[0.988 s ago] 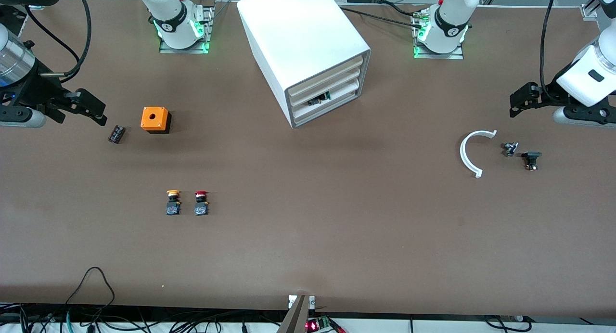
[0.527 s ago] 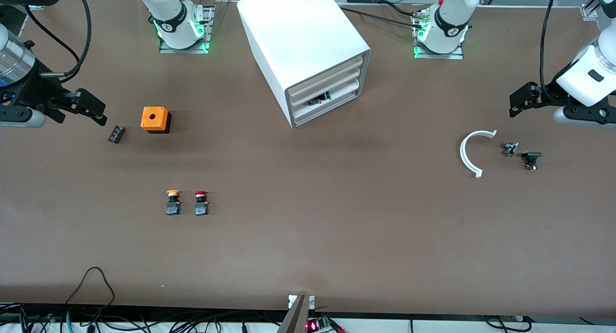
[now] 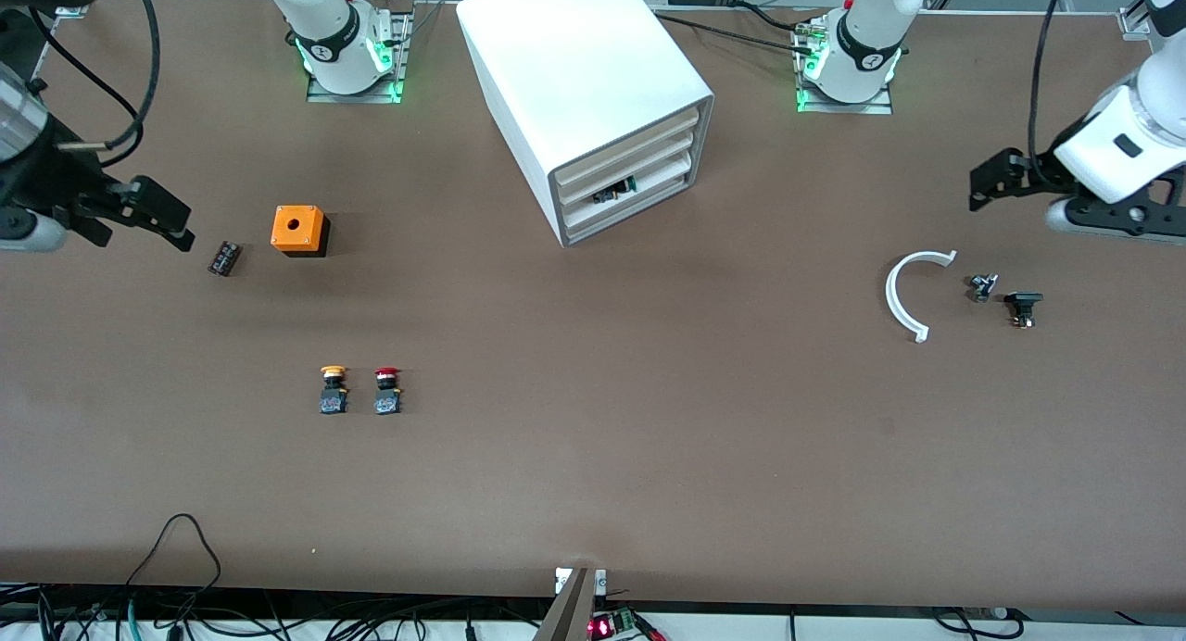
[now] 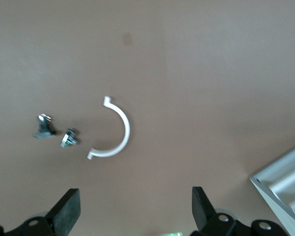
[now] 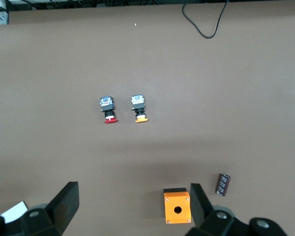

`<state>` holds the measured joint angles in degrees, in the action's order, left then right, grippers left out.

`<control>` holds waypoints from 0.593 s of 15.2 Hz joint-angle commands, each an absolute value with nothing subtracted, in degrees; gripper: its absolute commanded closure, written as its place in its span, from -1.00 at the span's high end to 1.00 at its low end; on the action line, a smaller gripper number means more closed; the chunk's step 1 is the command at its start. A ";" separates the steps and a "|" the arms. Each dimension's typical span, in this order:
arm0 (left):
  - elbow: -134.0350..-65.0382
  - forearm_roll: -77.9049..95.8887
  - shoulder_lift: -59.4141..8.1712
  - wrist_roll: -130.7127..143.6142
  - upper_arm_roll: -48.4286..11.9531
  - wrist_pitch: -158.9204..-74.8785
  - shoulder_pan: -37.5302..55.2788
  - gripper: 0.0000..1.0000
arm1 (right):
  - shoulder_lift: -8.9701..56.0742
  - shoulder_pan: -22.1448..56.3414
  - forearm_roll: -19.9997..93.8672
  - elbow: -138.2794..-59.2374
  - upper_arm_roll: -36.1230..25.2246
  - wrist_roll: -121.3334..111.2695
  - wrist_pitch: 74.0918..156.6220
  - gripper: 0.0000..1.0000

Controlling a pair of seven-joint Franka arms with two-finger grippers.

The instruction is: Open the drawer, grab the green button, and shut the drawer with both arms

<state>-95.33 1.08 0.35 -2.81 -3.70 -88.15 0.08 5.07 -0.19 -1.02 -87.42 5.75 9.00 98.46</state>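
Drawer [image 3: 623, 188] sits shut in the white cabinet [image 3: 574, 76] at mid-table between my bases; something dark and green shows through its front gap, perhaps the button, I cannot confirm. Left gripper [image 3: 993, 185] hangs over bare table near the white arc clip [image 3: 906, 294], fingers spread wide, empty. Right gripper [image 3: 153, 213] hangs near the orange box [image 3: 298, 230], equally wide, empty. Opening step not begun. The front is handle-less, so I judge one finger should hook its edge and pull straight. Right wrist view alone shows the yellow button [image 5: 139, 109] and red button [image 5: 107, 109] from the cap side; left wrist view catches the white arc clip, two small dark parts and a cabinet corner.
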 commanded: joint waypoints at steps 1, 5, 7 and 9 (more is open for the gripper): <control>-93.87 3.60 -1.14 -4.31 -4.39 -84.03 1.14 1.00 | 7.90 -0.44 -1.32 -86.75 6.24 9.14 97.99 1.00; -94.04 10.27 -2.98 -4.31 -5.71 -81.92 1.58 1.00 | 10.36 0.53 -1.23 -86.84 6.33 9.23 98.52 1.00; -94.04 15.09 -4.39 -4.83 -5.71 -80.69 1.58 1.00 | 11.77 0.61 -1.23 -86.84 6.33 9.23 99.22 1.00; -94.13 17.83 -6.32 -5.44 -5.71 -78.15 1.58 1.00 | 13.53 0.88 -1.06 -86.92 6.33 9.23 99.49 1.00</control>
